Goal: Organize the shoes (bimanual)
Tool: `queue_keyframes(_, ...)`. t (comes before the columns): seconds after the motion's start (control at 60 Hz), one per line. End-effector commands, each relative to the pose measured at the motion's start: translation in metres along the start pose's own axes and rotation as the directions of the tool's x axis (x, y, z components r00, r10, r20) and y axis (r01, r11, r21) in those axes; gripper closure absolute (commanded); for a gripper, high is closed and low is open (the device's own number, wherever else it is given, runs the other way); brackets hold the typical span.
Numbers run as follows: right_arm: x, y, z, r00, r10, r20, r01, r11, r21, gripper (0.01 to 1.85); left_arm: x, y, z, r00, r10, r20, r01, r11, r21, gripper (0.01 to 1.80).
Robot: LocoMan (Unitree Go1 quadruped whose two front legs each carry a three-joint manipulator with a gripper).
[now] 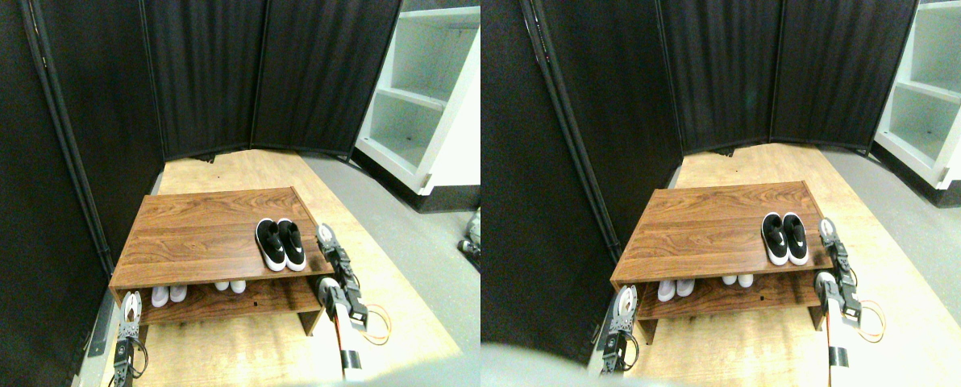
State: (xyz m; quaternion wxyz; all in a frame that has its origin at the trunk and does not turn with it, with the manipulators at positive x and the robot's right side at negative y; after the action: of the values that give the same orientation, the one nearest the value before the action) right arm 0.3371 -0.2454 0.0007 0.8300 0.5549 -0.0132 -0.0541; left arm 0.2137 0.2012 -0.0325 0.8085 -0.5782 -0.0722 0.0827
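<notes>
Stereo pair view shows the black shoes (pixel 280 243) side by side on the right of the rack's (pixel 198 234) top board, with pale pairs (pixel 168 294) on the shelf below. Your right gripper (pixel 325 239) sits just beside the black pair; your left gripper (pixel 131 308) waits at the rack's near left corner. Whether either is clenched, you cannot tell. Approach each shoe squarely and keep the pair aligned. No readable writing; only a white side mark.
</notes>
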Motion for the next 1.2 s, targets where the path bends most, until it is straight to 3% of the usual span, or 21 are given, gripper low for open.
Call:
queue_keyframes(0.017,-0.010,0.025,0.013,0.993,0.115,0.008,-0.114,0.991,-0.065,1.85,0.004,-0.003,-0.001,1.000,-0.019,0.008,0.019,1.000,-0.015,1.80)
queue_keyframes(0.1,-0.027,0.037,0.017,0.991,0.125,0.052,-0.120,0.988,-0.093,1.85,0.007,-0.003,-0.002,1.000,-0.012,0.005,0.012,1.000,-0.011,1.80)
queue_keyframes(0.317,-0.052,0.038,0.018,0.980,0.195,0.035,-0.192,0.979,-0.075,1.85,0.019,-0.004,-0.005,1.000,0.005,-0.014,-0.004,1.000,0.016,1.80)
queue_keyframes(0.533,-0.073,0.031,0.005,0.984,0.175,0.020,-0.174,0.983,-0.049,1.85,0.038,-0.012,-0.008,0.999,0.027,-0.030,-0.027,1.000,0.011,1.80)
queue_keyframes(0.683,-0.077,0.022,-0.003,0.987,0.164,0.000,-0.164,0.985,-0.049,1.85,0.046,-0.017,-0.011,0.999,0.026,-0.033,-0.026,1.000,0.010,1.80)
queue_keyframes(0.767,-0.079,0.017,-0.009,0.992,0.126,0.000,-0.126,0.992,-0.017,1.85,0.049,-0.017,-0.012,0.999,0.014,-0.046,-0.014,1.000,0.008,1.80)
queue_keyframes(1.2,-0.078,0.016,-0.017,0.989,0.148,-0.025,-0.148,0.989,-0.006,1.85,0.043,-0.012,-0.005,0.999,0.027,-0.036,-0.027,0.999,0.019,1.80)
